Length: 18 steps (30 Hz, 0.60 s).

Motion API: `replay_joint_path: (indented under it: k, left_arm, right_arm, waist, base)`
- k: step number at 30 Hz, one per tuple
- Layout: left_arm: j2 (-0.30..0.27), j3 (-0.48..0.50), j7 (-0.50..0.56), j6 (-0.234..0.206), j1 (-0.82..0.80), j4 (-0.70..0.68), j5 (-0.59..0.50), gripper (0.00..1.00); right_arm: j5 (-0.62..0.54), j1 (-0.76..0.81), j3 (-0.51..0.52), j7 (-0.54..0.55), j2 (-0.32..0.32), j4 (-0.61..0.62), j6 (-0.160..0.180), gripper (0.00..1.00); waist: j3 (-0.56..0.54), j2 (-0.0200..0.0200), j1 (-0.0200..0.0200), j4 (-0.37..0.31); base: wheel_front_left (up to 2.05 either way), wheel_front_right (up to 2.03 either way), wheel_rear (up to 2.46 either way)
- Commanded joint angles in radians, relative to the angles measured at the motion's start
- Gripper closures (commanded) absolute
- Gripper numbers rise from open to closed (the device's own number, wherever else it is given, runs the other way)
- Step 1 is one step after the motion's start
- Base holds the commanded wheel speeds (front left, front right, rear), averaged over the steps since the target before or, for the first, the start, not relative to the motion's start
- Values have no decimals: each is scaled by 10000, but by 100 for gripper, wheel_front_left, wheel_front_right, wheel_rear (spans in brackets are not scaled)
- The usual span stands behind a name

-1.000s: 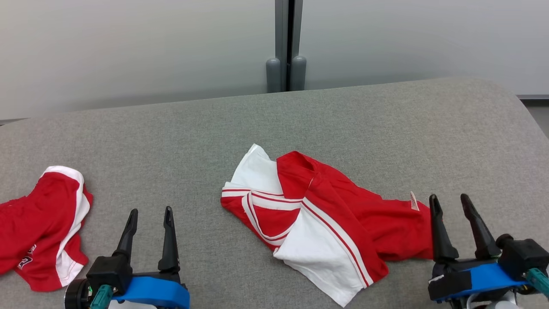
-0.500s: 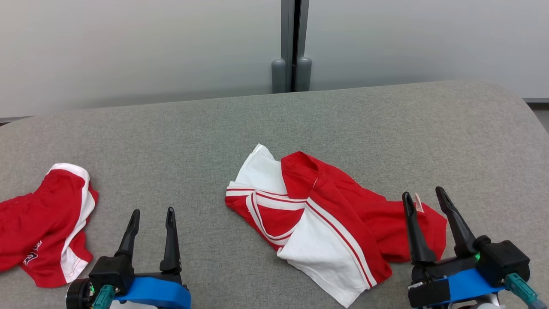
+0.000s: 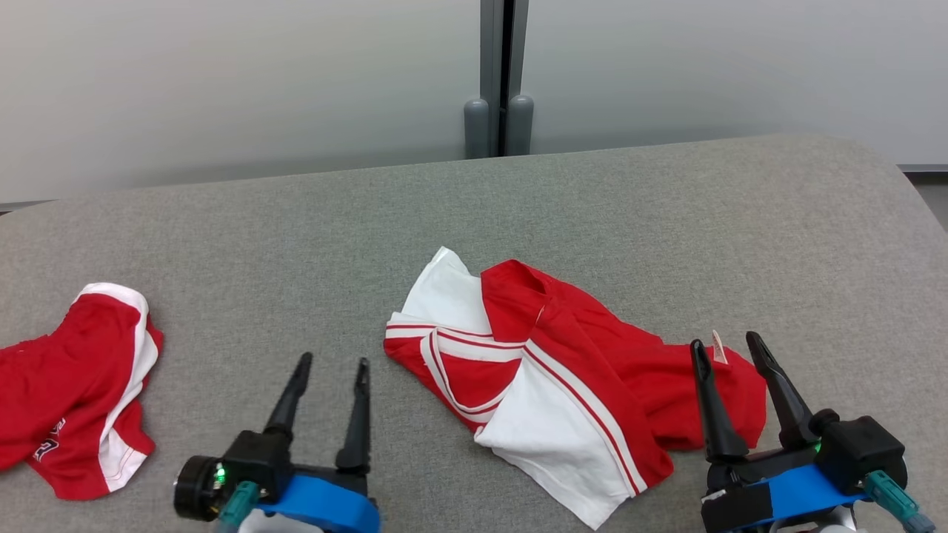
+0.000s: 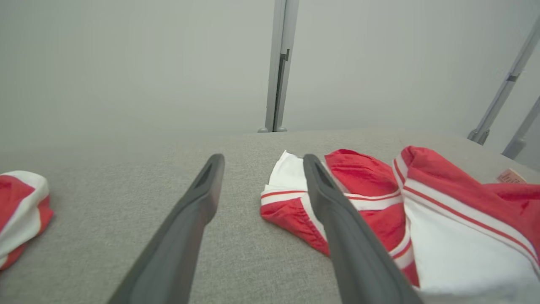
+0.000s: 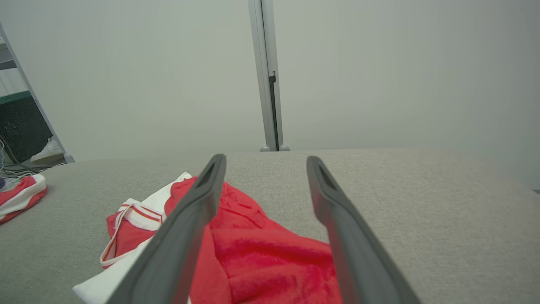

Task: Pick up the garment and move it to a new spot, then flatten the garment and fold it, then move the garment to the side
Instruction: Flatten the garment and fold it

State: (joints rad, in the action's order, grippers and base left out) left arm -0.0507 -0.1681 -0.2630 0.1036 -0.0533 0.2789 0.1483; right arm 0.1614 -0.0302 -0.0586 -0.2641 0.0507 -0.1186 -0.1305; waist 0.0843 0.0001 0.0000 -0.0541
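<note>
- Over the last second the left gripper (image 3: 334, 359) has slid to its right, toward the garment (image 3: 563, 370). The right gripper (image 3: 724, 339) has shifted left, so its fingers now stand over the garment's right end. The garment itself lies as it did.
- Both grippers have their fingers spread wide and hold nothing.
- The garment is red and white with thin stripes. It lies crumpled near the middle of the counter (image 3: 296, 244), toward the front edge, between the two grippers. A small label (image 3: 717, 346) sticks up at its right end.
- The task looks to be at an early stage. The cloth is bunched and overlapped, not flattened or folded, and no gripper has hold of it.
- Whether this is already its new spot cannot be told. Flattening, folding and moving it aside all appear still to be done.
- A second red and white garment (image 3: 67, 392) lies rumpled at the counter's far left, well apart from the first and untouched.
- The counter is covered in grey woven fabric and has a rounded corner at the far right.
- Behind it stand pale, plain wall panels (image 3: 222, 74), joined by a grey upright post (image 3: 498, 74) with two rounded feet.
- In the right wrist view, a white shoe (image 5: 48, 148) and some cables lie on the floor beyond the counter's left end.
</note>
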Motion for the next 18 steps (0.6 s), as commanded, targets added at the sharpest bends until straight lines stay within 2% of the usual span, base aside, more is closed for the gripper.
replay_joint_path:
  k: [1, 4, 5, 9, 18]
  left_arm:
    - [5, -382, -26, 100, -223, 98, -43, 0]
    - [2, -960, -26, 203, -357, 273, -43, 0]
    - [1, -1544, -26, 236, -488, 513, 18, 0]
    - [-20, -2641, -28, 285, -786, 1215, 272, 0]
    - [-380, -4386, -26, 292, -1375, 2699, 1201, 0]
  right_arm:
    - [34, -90, 7, -4, -4, -26, -3, 0]
    - [44, -104, 7, -4, -4, -41, -5, 0]
    - [49, -123, -7, -4, -4, -52, -3, 0]
    - [65, -182, -62, -4, -3, -87, -3, 0]
    - [90, -229, -27, -4, -3, -80, -5, 0]
  waist:
    - [-3, -1, 0, -39]
    - [-2, -1, 0, -87]
    - [3, -1, 0, -145]
    - [49, -1, 0, -325]
    - [241, -1, 0, -698]
  base:
    - [0, 0, 0]
    - [0, 0, 0]
    - [0, 0, 0]
    - [0, 0, 0]
    - [0, 0, 0]
